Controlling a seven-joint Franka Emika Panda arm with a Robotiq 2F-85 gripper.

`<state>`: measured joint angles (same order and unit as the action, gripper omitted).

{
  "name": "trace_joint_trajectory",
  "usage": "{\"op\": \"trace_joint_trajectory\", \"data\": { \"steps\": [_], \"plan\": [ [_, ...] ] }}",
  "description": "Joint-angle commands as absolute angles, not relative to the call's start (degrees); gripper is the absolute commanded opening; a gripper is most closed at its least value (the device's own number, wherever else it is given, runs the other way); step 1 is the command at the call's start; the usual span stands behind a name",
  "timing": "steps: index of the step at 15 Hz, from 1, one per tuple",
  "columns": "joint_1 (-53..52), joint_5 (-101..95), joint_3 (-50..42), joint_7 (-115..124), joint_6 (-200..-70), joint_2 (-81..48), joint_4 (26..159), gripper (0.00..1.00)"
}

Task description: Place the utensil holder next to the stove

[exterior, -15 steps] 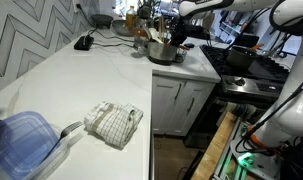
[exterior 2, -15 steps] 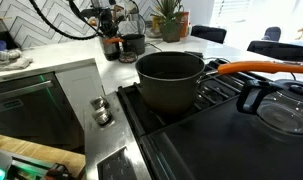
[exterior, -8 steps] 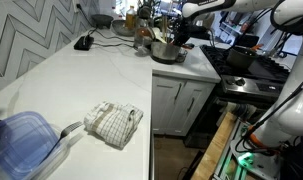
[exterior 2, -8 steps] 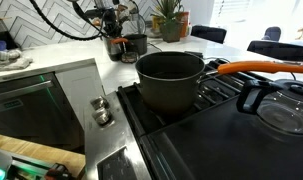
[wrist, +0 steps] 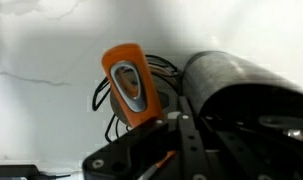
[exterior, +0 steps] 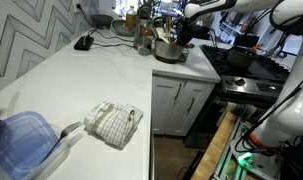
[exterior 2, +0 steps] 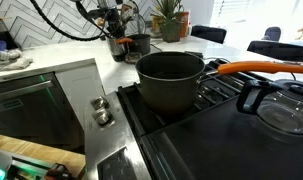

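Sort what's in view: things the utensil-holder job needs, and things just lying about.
Job:
utensil holder
stove

Lying about:
dark saucepan on the stove
checked dish towel
blue-lidded container
potted plant

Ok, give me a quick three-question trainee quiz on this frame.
1. True or false: the saucepan sits on the stove.
2. What colour is the saucepan's handle?
3. The holder is: A) at the counter corner by the stove; B) on the floor; C) inside the saucepan.
Key: 1 true; 2 orange; 3 A.
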<state>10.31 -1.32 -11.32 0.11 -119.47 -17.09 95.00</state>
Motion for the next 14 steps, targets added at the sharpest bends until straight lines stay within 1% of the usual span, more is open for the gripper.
{"op": "trace_joint_trajectory", "data": {
  "steps": [1,14],
  "plan": [
    [12.18,-3.46,-12.77,0.84,-120.10,-17.39,95.84,0.01],
    [16.31,-2.54,-15.06,0.45,-124.85,-18.76,95.85,0.01]
  ]
}}
